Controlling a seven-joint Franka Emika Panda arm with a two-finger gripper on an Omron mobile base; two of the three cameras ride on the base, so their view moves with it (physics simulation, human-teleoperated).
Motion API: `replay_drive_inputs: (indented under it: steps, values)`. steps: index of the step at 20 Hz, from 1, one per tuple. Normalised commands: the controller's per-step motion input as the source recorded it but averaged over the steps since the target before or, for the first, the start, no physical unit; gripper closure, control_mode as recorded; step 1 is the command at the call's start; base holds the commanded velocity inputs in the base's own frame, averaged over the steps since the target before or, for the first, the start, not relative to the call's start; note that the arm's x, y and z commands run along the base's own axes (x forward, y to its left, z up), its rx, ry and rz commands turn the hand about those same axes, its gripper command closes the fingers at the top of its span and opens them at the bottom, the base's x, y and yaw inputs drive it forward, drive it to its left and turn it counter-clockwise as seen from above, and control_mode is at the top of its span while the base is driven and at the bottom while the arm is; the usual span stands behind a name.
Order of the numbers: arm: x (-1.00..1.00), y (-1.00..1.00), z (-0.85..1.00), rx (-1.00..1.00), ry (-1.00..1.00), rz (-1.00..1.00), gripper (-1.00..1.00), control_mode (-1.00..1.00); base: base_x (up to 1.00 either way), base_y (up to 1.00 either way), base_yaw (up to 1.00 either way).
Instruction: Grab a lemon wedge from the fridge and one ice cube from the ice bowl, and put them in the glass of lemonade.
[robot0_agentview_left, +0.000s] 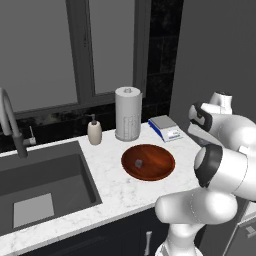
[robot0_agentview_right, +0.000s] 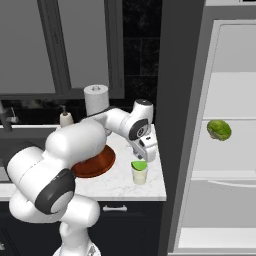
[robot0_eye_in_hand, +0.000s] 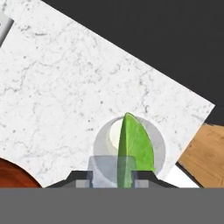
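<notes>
We see a translucent ice cube pinched between the jaws, directly over the mouth of the small clear tumbler of pale yellow-green lemonade (robot0_eye_in_hand: 114, 133); in the right base view the bright green lemon wedge (robot0_agentview_right: 139, 165) rests in the tumbler (robot0_agentview_right: 139, 175). We cannot tell whether wedge and liquid touch. The gripper (robot0_agentview_right: 143, 159) hangs just above the glass, jaws clenched on the ice cube.

The tumbler stands on the white marbled bench (robot0_agentview_right: 120, 182) near its front right corner. Just beside it, toward the sink, lies the wide shallow reddish-brown wooden ice bowl (robot0_agentview_left: 148, 161), holding one small grey cube (robot0_agentview_left: 138, 162) near its middle. Behind the bowl we note a tall white perforated cylinder (robot0_agentview_left: 128, 114), a cream soap bottle (robot0_agentview_left: 94, 131) and a flat blue-and-white scale (robot0_agentview_left: 166, 128). A dark sink basin (robot0_agentview_left: 40, 187) with a grey tap (robot0_agentview_left: 11, 125) lies well apart at the left.

To the right the tall grey fridge (robot0_agentview_right: 182, 100) stands open, white interior showing; a rounded green leafy vegetable (robot0_agentview_right: 219, 129) rests on a shelf.
</notes>
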Motion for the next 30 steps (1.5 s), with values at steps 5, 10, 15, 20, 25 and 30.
replay_drive_inputs:
  steps: [5,10,15,20,25,30]
  values:
    - [0.00,0.00,-0.03,0.00,0.00,-0.09,1.00,-1.00,0.00,0.00,0.00]
    - [0.00,0.00,-0.01,0.00,0.00,-0.11,1.00,-1.00,0.00,0.00,0.00]
    - [0.00,0.00,-0.01,0.00,0.00,-0.06,1.00,-1.00,0.00,0.00,0.00]
    - [0.00,0.00,0.00,0.00,0.00,-0.04,-1.00,-1.00,0.00,0.00,0.00]
    - [0.00,0.00,0.00,0.00,0.00,0.00,-1.00,-1.00,0.00,0.00,0.00]
    - [0.00,0.00,0.00,0.00,0.00,0.00,-1.00,-1.00,0.00,0.00,0.00]
